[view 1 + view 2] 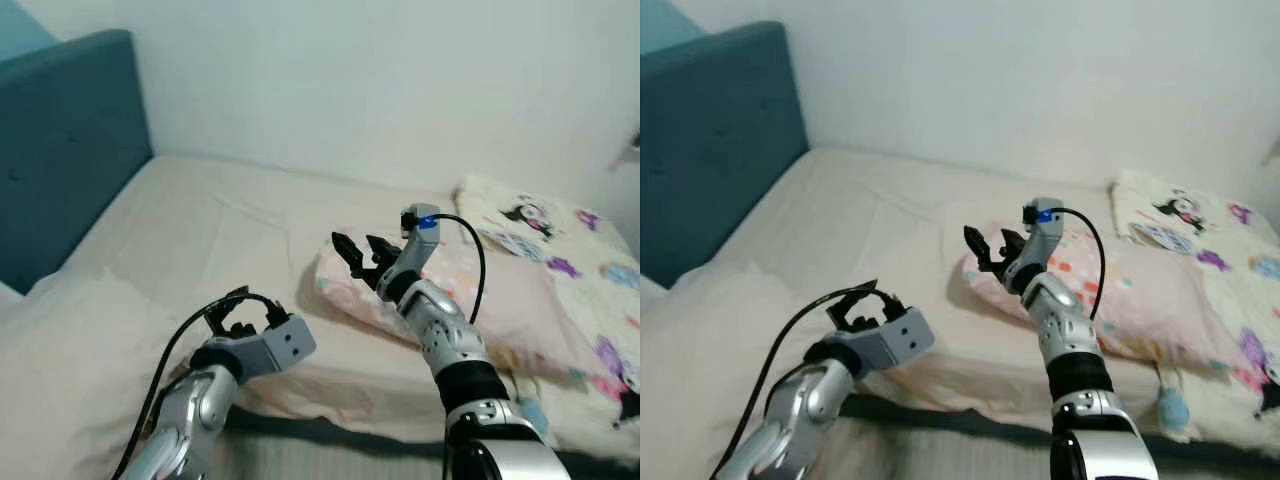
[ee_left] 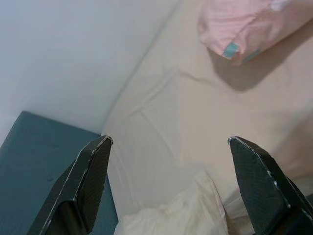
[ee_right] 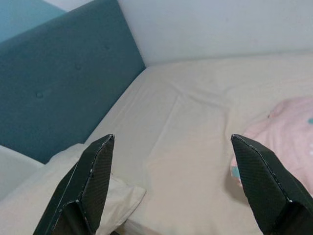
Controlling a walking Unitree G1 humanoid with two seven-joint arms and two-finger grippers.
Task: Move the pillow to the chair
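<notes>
A pink pillow [image 1: 500, 305] with small coloured squares lies on the cream bed sheet [image 1: 230, 230], right of centre. My right gripper [image 1: 357, 248] is open and hovers at the pillow's left end, its fingers pointing left over the sheet. In the right wrist view the pillow's corner [image 3: 288, 132] lies beside one finger [image 3: 266, 181]. My left gripper [image 1: 243, 312] is open, low at the front edge of the bed, well left of the pillow. The left wrist view has the pillow [image 2: 249, 24] far beyond its spread fingers [image 2: 88, 181].
A teal padded headboard [image 1: 70, 140] stands at the left. A cream pillow [image 1: 80, 350] lies at the front left under my left arm. A cartoon-print blanket [image 1: 580, 260] covers the bed's right side. A white wall [image 1: 400, 70] runs behind the bed.
</notes>
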